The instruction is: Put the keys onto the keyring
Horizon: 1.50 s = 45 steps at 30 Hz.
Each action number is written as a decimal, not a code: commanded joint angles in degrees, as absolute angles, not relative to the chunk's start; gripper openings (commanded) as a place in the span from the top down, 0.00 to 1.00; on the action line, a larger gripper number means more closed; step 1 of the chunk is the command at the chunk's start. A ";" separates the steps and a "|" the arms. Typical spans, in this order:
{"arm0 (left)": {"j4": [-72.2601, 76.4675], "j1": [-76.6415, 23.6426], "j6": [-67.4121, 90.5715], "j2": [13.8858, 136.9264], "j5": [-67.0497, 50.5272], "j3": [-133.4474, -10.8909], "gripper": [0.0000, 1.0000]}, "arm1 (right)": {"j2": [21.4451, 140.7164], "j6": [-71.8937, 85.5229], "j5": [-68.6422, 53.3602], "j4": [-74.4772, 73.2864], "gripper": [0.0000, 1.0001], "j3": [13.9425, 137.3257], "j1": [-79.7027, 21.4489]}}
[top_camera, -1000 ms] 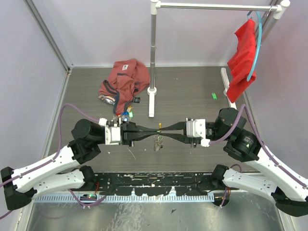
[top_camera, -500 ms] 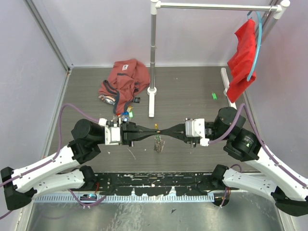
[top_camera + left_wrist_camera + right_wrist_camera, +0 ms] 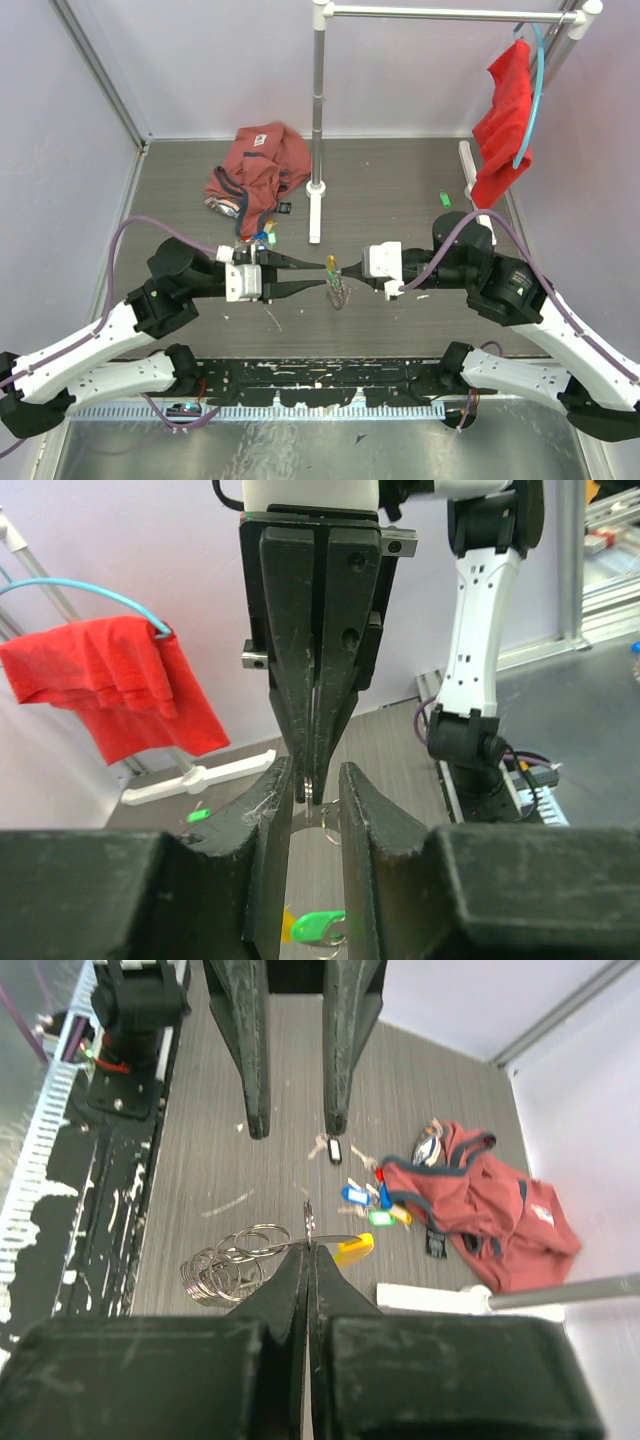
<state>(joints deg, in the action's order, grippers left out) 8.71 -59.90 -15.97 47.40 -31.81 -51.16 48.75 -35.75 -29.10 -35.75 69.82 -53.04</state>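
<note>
One thin, stiff, likely slippery keyring [image 3: 225, 1260] hangs between the arms, pinched at its wire by the right gripper [image 3: 308, 1243], jaws together, with the left gripper [image 3: 322, 276] facing it, jaws apart; the light keys [image 3: 258, 238] near the red cloth [image 3: 262, 165] look easiest gripped by their tags.

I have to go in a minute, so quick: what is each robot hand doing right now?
Left hand: open, holding nothing.
Right hand: closed, pinching the keyring.
</note>
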 commanded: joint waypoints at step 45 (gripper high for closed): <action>-5.80 -63.43 -25.50 62.83 -21.01 -62.25 0.68 | 53.78 -40.34 -17.31 -50.01 0.99 77.48 -53.17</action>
